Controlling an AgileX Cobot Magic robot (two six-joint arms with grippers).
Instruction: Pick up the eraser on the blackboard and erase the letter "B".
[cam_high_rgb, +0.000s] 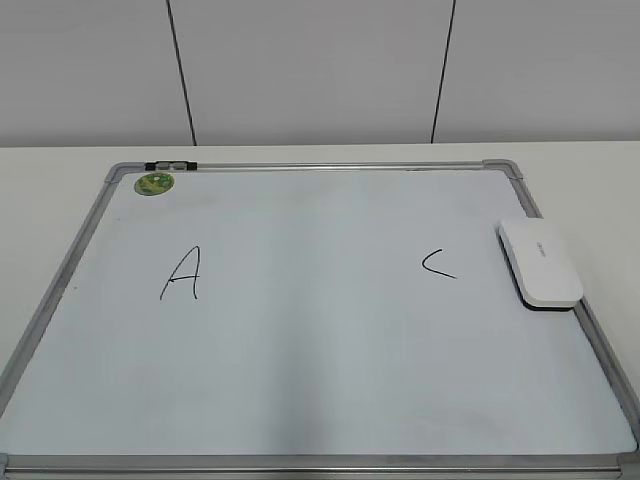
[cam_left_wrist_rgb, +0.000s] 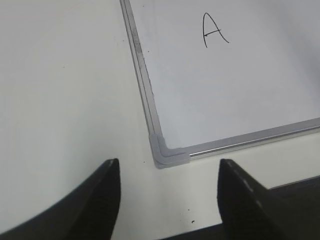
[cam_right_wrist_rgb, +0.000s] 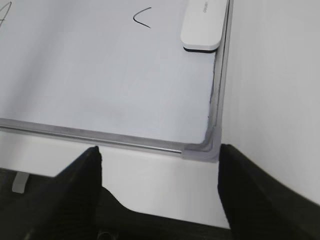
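Large rectangular blackboard (cam_high_rgb: 330, 400) with pale bluish-white surface and silver metal frame, lying flat on the white table (cam_high_rgb: 300, 155). Smooth white rounded-rectangular plastic eraser (cam_high_rgb: 540, 263) with dark underside, resting at the board's right edge, just beside the frame, right of the hand-drawn black "C" (cam_high_rgb: 438, 265). Black slanted "A" (cam_high_rgb: 182, 274) on the left half; bare board surface between "A" and "C", no letter "B" to be seen in any view. Small round green magnet (cam_high_rgb: 154, 184) near the top-left corner, with a small dark clip (cam_high_rgb: 170, 165) on the top frame next to it.

Left end effector (cam_left_wrist_rgb: 169, 192) partly open, holding nothing, poised over the table just off a grey corner piece (cam_left_wrist_rgb: 167, 152) of the frame, the "A" visible farther up the board. Right end effector (cam_right_wrist_rgb: 159, 182) spread wide and empty, above the opposite near corner (cam_right_wrist_rgb: 202, 149), well apart from the eraser, which shows at the top of that view touching the board.
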